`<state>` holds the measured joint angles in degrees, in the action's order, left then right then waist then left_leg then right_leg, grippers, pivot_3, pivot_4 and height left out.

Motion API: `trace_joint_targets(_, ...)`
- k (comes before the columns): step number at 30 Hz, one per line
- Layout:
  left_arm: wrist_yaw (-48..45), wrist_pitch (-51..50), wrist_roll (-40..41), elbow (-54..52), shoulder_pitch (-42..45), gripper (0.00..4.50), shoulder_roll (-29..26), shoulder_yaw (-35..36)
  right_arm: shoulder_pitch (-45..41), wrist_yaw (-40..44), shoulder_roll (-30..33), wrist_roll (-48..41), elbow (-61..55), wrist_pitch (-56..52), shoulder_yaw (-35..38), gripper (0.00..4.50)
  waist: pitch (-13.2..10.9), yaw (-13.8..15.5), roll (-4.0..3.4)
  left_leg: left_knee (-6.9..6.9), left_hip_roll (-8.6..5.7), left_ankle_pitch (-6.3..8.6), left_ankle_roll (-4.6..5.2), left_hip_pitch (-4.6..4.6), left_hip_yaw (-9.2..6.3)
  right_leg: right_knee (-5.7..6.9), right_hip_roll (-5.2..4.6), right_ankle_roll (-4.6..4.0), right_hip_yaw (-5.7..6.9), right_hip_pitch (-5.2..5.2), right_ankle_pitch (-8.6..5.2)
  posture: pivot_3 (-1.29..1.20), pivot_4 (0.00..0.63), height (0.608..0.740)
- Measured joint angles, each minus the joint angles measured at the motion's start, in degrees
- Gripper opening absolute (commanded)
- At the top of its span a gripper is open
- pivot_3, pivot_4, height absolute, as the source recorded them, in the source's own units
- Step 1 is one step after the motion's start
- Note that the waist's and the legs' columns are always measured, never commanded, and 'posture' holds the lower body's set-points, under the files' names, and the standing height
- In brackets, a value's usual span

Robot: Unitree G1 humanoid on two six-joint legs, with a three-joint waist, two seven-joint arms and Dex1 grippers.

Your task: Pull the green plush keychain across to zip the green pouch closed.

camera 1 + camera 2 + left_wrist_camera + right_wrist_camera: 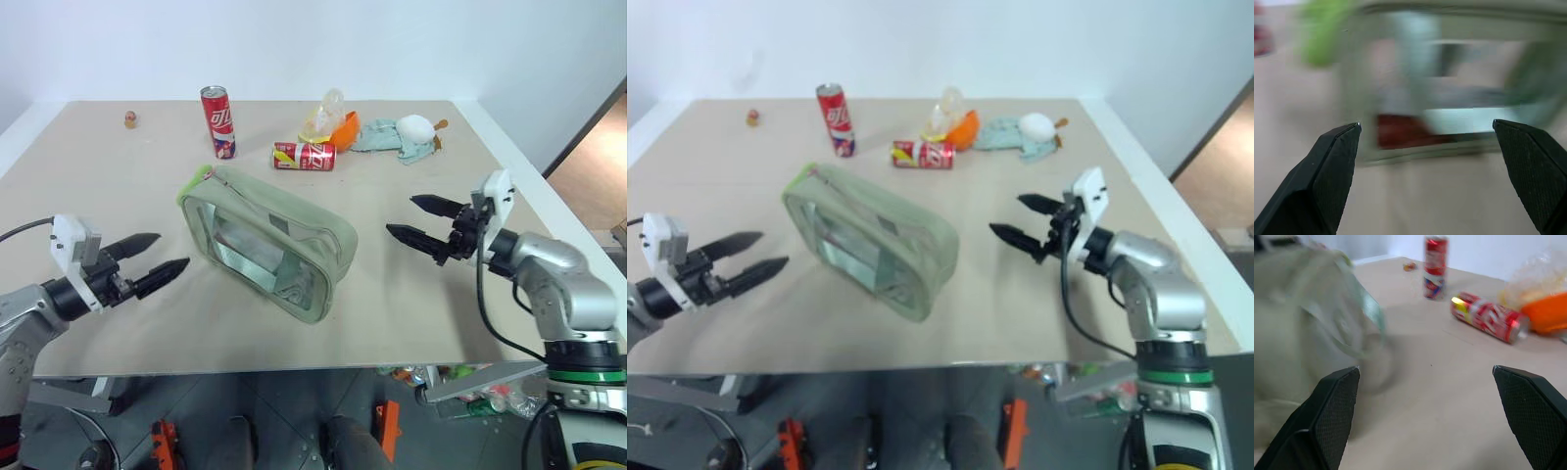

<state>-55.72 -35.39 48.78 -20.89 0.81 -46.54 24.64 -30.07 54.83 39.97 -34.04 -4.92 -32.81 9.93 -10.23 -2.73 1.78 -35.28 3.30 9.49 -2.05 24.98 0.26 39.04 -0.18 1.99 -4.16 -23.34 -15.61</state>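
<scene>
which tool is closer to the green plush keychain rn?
Left. Left tool sits open just off the pouch's keychain end; right tool, also open, is off the opposite end.

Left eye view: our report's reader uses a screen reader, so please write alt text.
A green pouch lies mid-table between two open pincers, left pincer and right pincer, neither touching it. A green plush keychain sits at its far-left end.

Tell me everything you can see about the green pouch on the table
The green pouch is a large boxy bag of pale sage-green fabric with clear plastic window sides. It lies angled on the beige table, between the two open grippers, touched by neither. A zipper line runs along its top. The green plush keychain, bright lime and fuzzy, sits at its far-left corner. Whether the zipper is closed cannot be told.
</scene>
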Motion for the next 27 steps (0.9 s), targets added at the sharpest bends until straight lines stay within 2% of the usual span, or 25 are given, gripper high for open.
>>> trace_joint_targets(5,-2.07,-5.16,6.73,-8.69,0.14,4.48,-2.26,-3.00,-3.06,-0.96,-2.47,-5.26,-7.74,-6.72,-3.27,4.50,-0.03,0.02,-0.04,-0.02,0.19,-0.01,0.00,-0.18,-0.08,0.02,0.26,0.03,0.03,0.12,-0.04,0.00,0.150,0.740)
trace_joint_targets(13,0.56,-6.37,8.19,-10.40,6.67,4.48,-1.20,-9.30,-2.22,-1.02,-6.33,-2.60,-4.20,-5.82,-9.83,4.50,-0.04,0.08,-0.05,-0.11,0.22,-0.05,0.03,-0.13,0.00,0.00,0.32,0.05,-0.04,0.09,0.05,0.00,0.150,0.740)
trace_joint_targets(16,0.39,-6.33,8.07,-10.40,6.45,4.50,-1.21,-9.91,-2.15,0.02,-7.27,-1.65,-1.71,-4.51,-10.10,3.75,-0.04,0.08,-0.06,-0.07,0.24,-0.04,0.03,-0.08,-0.01,0.00,0.36,0.02,-0.04,0.01,0.02,0.00,0.150,0.740)
trace_joint_targets(19,0.29,-6.25,7.90,-10.40,5.81,4.50,-1.21,-10.30,-2.22,0.35,-8.25,-1.32,-0.17,-3.27,-10.14,2.59,-0.05,0.06,-0.07,-0.05,0.30,-0.03,0.04,-0.08,-0.07,0.01,0.45,-0.03,-0.01,0.00,0.00,0.00,0.150,0.740)
trace_joint_targets(21,0.33,-6.08,7.63,-10.40,5.38,4.50,-1.21,-10.30,-2.28,1.19,-8.56,-1.18,0.52,-2.82,-10.14,2.03,-0.05,0.07,-0.07,-0.05,0.31,-0.03,0.04,-0.08,-0.08,0.01,0.46,-0.04,0.00,0.00,0.00,0.00,0.150,0.740)
trace_joint_targets(22,0.36,-6.06,7.54,-10.40,5.30,4.50,-1.21,-10.30,-2.28,1.31,-8.58,-1.16,0.61,-2.77,-10.14,1.53,-0.05,0.07,-0.07,-0.05,0.31,-0.03,0.04,-0.08,-0.09,0.01,0.46,-0.05,0.00,0.01,0.01,0.00,0.150,0.740)
trace_joint_targets(27,1.11,-5.61,7.38,-10.41,5.06,4.50,-1.07,-10.30,-2.42,3.92,-8.55,-0.63,1.03,-1.96,-10.93,0.01,-0.05,0.08,-0.07,-0.08,0.30,-0.03,0.03,-0.08,-0.07,0.01,0.44,-0.02,-0.01,0.02,0.02,0.00,0.150,0.740)
